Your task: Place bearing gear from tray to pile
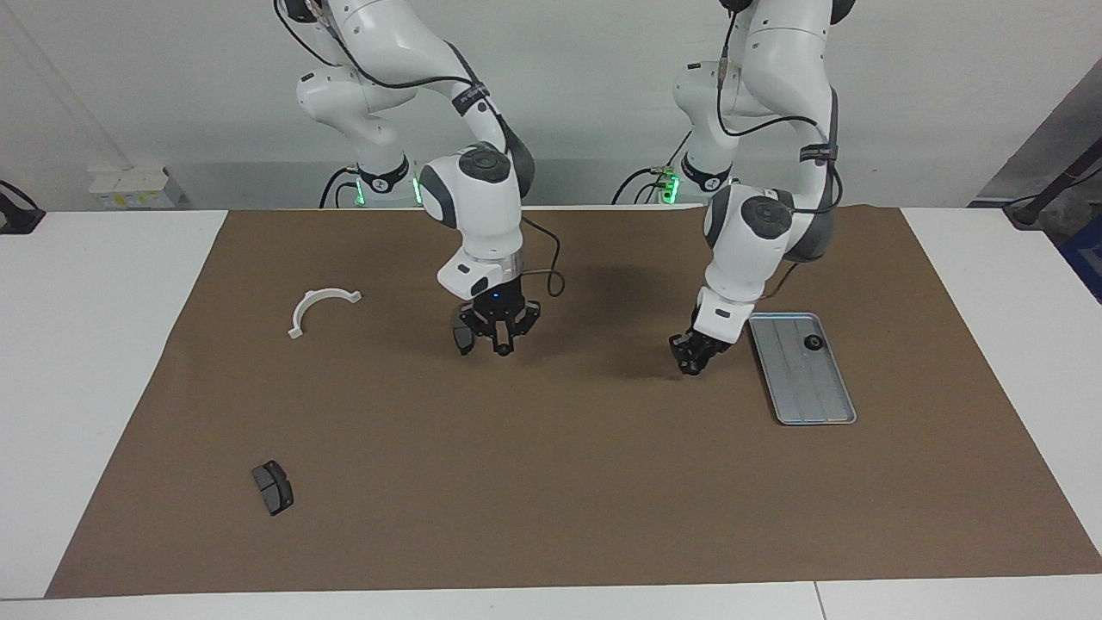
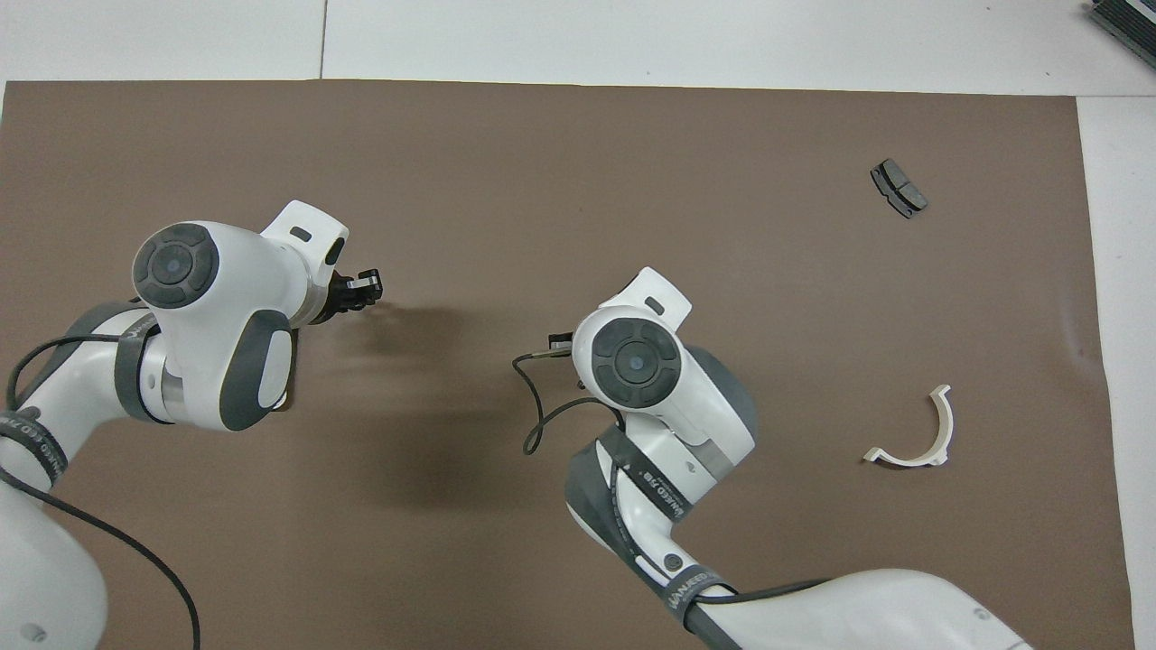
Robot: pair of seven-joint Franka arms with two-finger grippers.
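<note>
**Two arms over a brown mat (image 1: pixel 551 517) on a white table (image 1: pixel 103 362).** The tray (image 1: pixel 805 415), a ridged silver-grey rectangle, lies flat on the mat toward the left arm's end of the table. One small black gear (image 1: pixel 811 343) rests inside it, in the end nearer to the robots. The left gripper (image 1: pixel 691 366) (image 2: pixel 368 282) hangs low over bare mat just beside the tray's long edge, on the side toward the right arm's end. It is clear of the rim, and whether it is open, closed or carrying anything cannot be told. The right gripper (image 1: pixel 499 347) points straight down over the middle of the mat with its fingertips slightly apart. A small dark rounded shape shows at the tips, but it cannot be made out as a held part. Just beside this gripper, toward the right arm's end, lies a dark brake pad (image 1: pixel 462 337), partly covered by the gripper's links in the facing view and hidden under the wrist in the overhead view. A white plastic arc (image 1: pixel 327 293) lies flat farther toward the right arm's end. A second brake pad (image 1: pixel 272 487) (image 2: pixel 899 188) lies well apart from both, farther from the robots.
</note>
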